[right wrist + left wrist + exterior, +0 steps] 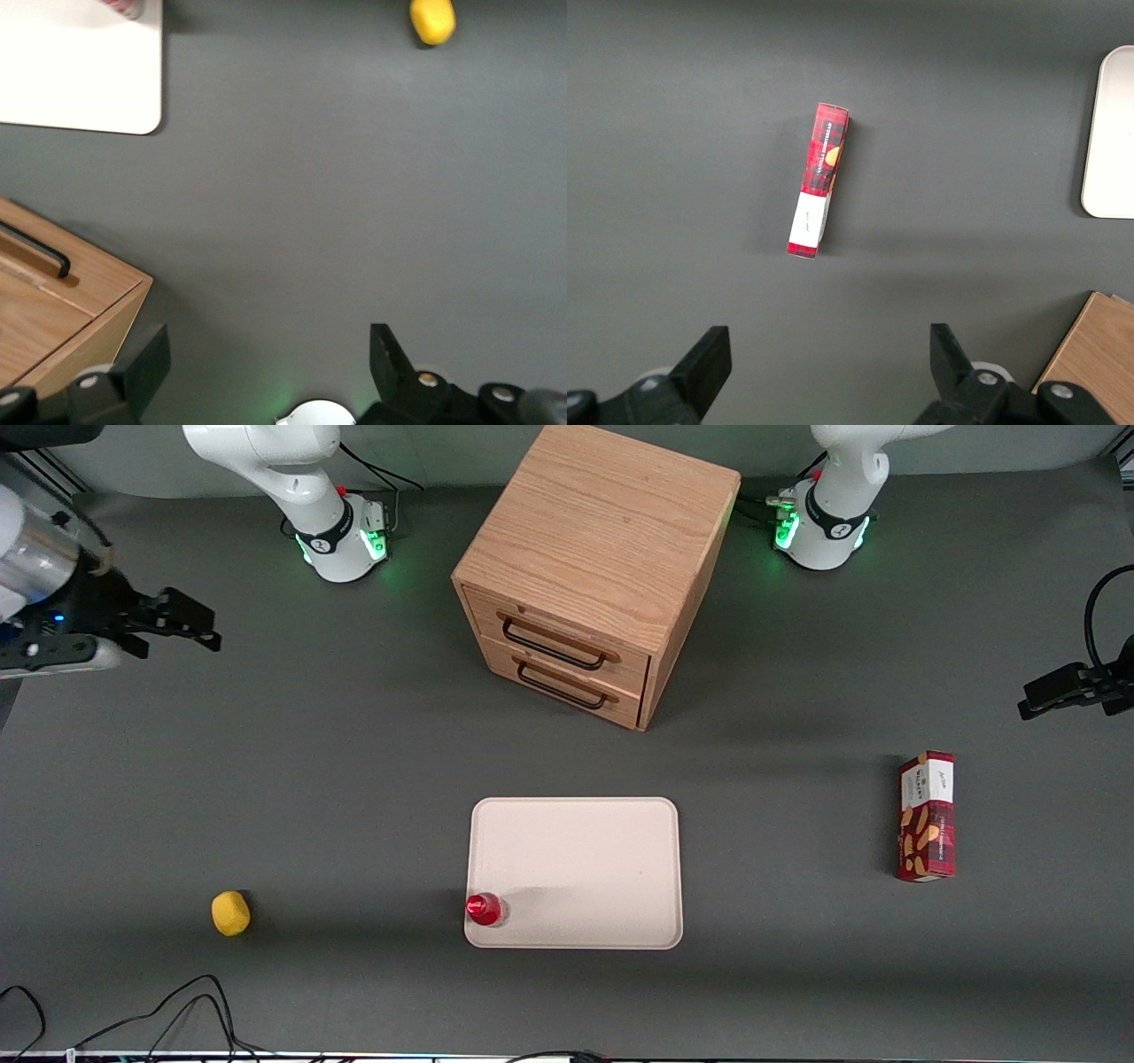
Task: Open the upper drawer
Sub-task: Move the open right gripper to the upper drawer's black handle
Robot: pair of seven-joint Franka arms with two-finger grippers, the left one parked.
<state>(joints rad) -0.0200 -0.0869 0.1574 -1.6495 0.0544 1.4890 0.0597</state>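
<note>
Front view shows a light oak cabinet (595, 571) standing on the dark grey counter (337, 779) in the upper middle of the frame, between the two arm bases. Its upper drawer (560, 636) is shut flush with the cabinet face, its long black bar handle (555, 646) running across the front. Just below it sits the lower drawer (567, 680), also shut, with a matching handle.

At the upper left edge of that frame the gripper (199, 625) hangs above the counter, well apart from the cabinet and touching nothing. Its black fingers (146, 359) are spread wide in the right wrist view, with bare counter between them; a corner of the cabinet and the end of one black handle show nearby.

Nearer the front camera than the cabinet, in the lower middle of the frame, lies a pale rectangular tray (576, 868). A small red-capped bottle (485, 909) stands on the tray's lower left corner. A yellow lemon-like object (230, 913) rests on the counter at the lower left, well apart from the tray. Toward the parked arm's end of the counter, at the right of the frame, a red snack box (927, 816) lies on the counter; the left wrist view shows it too, on its narrow side.
</note>
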